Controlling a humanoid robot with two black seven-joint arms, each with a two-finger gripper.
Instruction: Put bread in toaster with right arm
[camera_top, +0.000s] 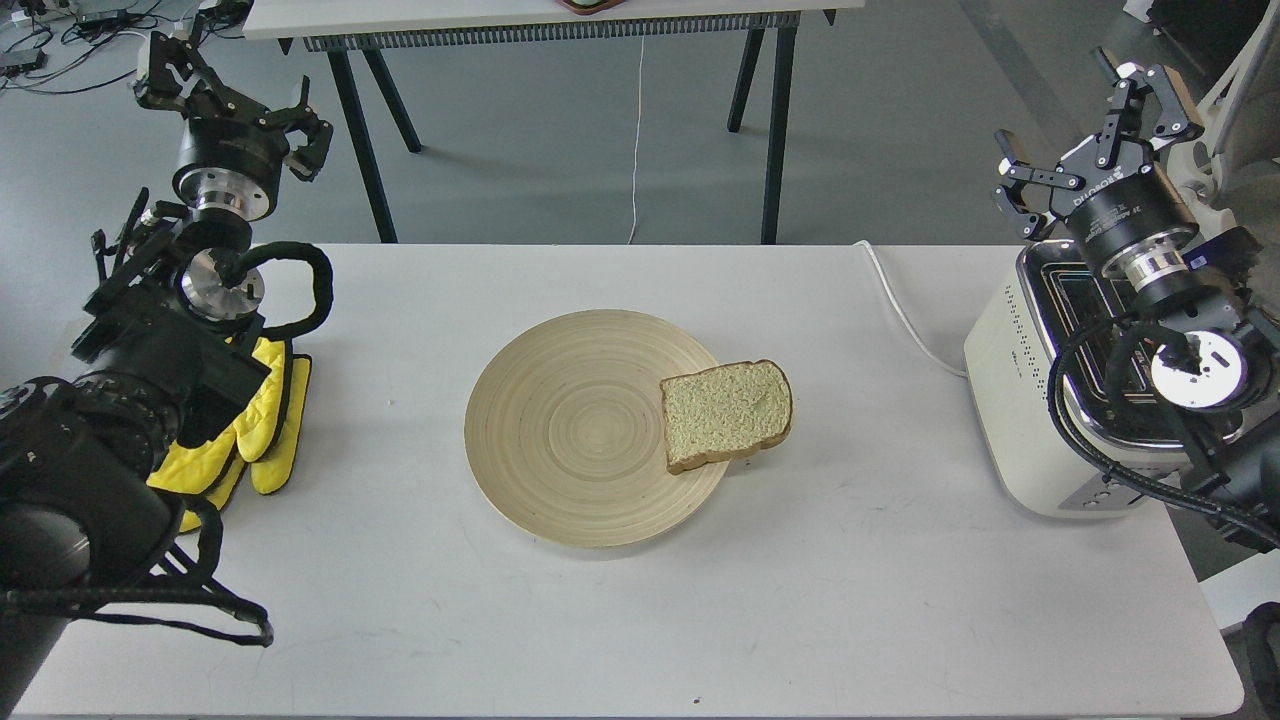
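Head view shows me the very first step: nothing is grasped yet. My right gripper (1085, 135) is raised behind the toaster (1020, 400), its fingers spread wide with nothing between them. The bread (727, 414) lies well to the left of those fingers and lower, flat on the right rim of the wooden plate (575, 430), partly hanging over its edge. The plate holds nothing else. I see no bread in the toaster's visible slot. Next I must bring the open fingers down across to the slice. My left gripper (225, 95) also has spread fingers, holding nothing.
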